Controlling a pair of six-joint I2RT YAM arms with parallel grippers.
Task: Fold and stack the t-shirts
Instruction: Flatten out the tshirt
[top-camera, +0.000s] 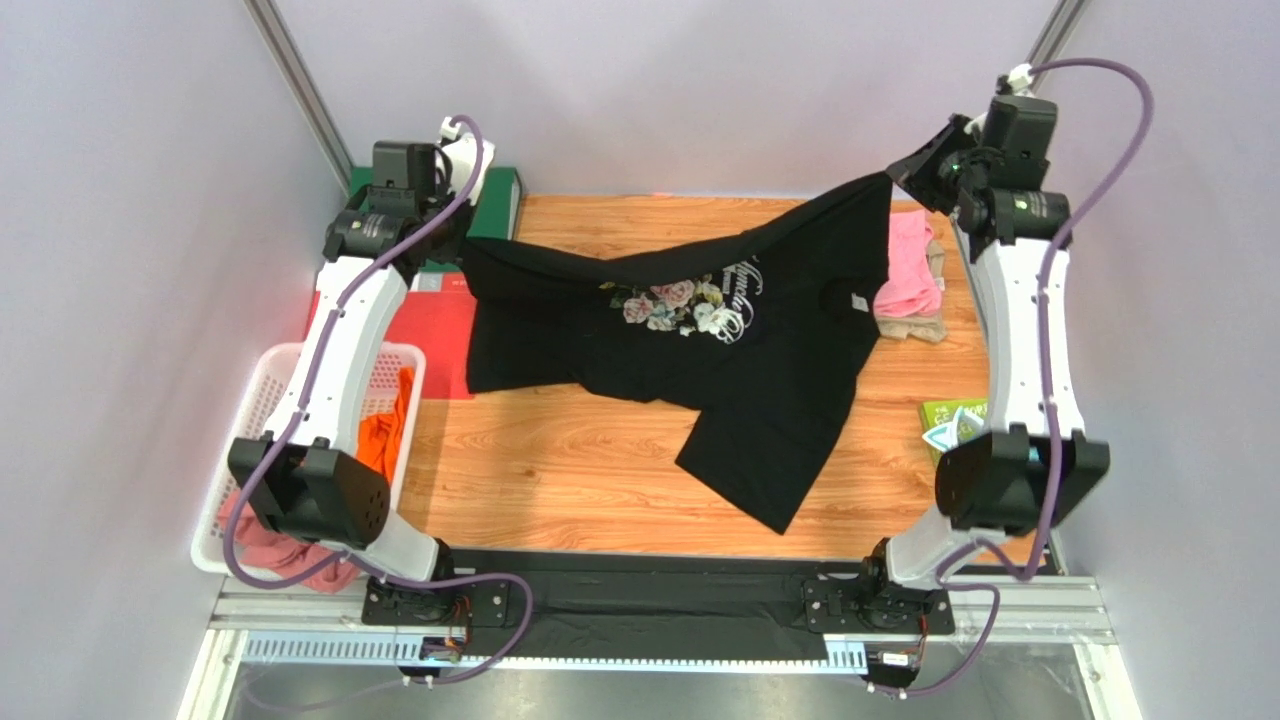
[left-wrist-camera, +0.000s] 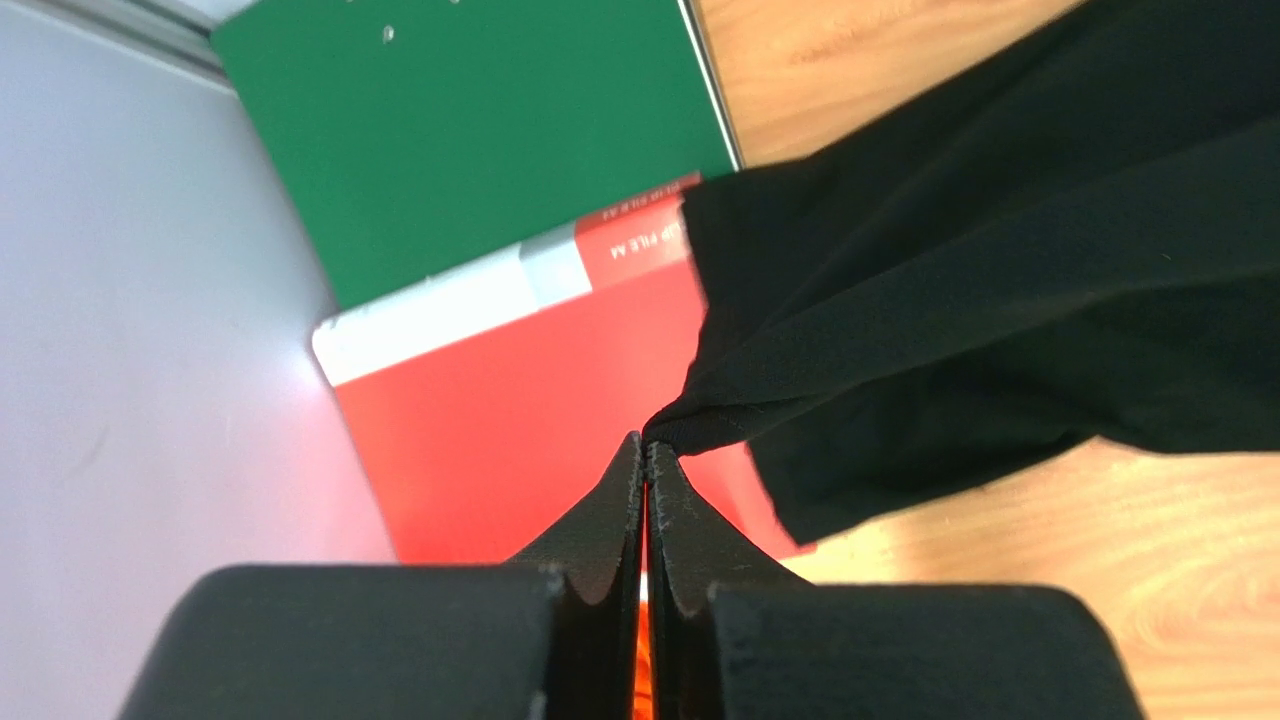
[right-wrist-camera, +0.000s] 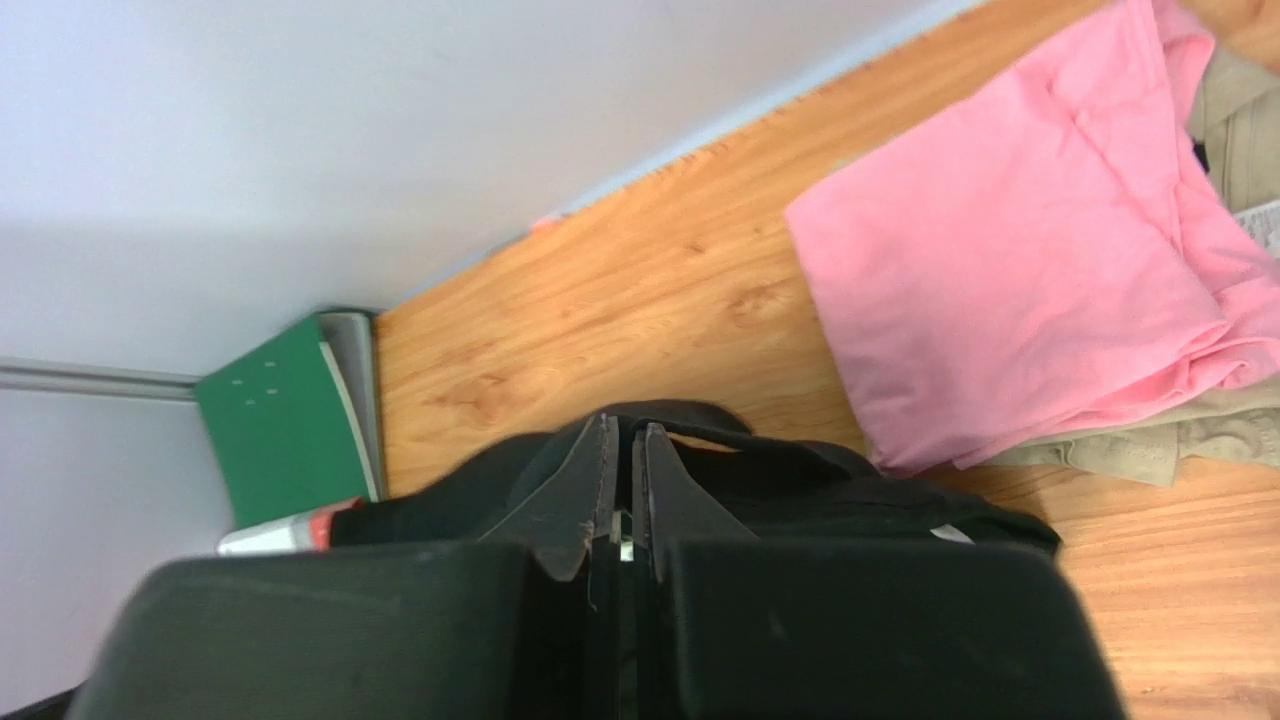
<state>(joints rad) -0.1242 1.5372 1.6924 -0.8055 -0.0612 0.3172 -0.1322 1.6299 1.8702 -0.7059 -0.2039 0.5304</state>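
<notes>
STRUNG OUT: You have the black t-shirt (top-camera: 706, 345) slung between both arms over the far half of the wooden table (top-camera: 601, 495). Its rose print and white script face up, and one loose flap trails toward the near middle.

The left gripper (left-wrist-camera: 646, 450), out at the far left edge, is pinched tight on a point of the black cloth's edge. The right gripper (right-wrist-camera: 624, 435), at the far right corner, is likewise clamped on a fold of the same shirt.

Judge the shirt as light, limp and unbreakable. It sags between the two holds and will not keep a line by itself, and so thin a pinch could slip under a hard pull. The best holds look to be corners and seams, at shoulders or hem, taken as a matching pair so the panel can lie flat.

Around it, the white basket (top-camera: 263, 398) off the table's left edge carries an orange shirt (top-camera: 388, 435) and a dusty-rose shirt (top-camera: 286, 552). The red binder (left-wrist-camera: 496, 435) and green binder (left-wrist-camera: 481, 135) lie right under the left hold. In the wrist view the cloth hangs over the red one's corner, so fabric lowered there would likely not lie level.

On the far right, a folded pink shirt (top-camera: 906, 270) sits on a beige shirt (top-camera: 920, 327), just beside the black cloth. A sweep that way could drag the pile. A small green book with a white-and-teal item on it lies by the right arm.
</notes>
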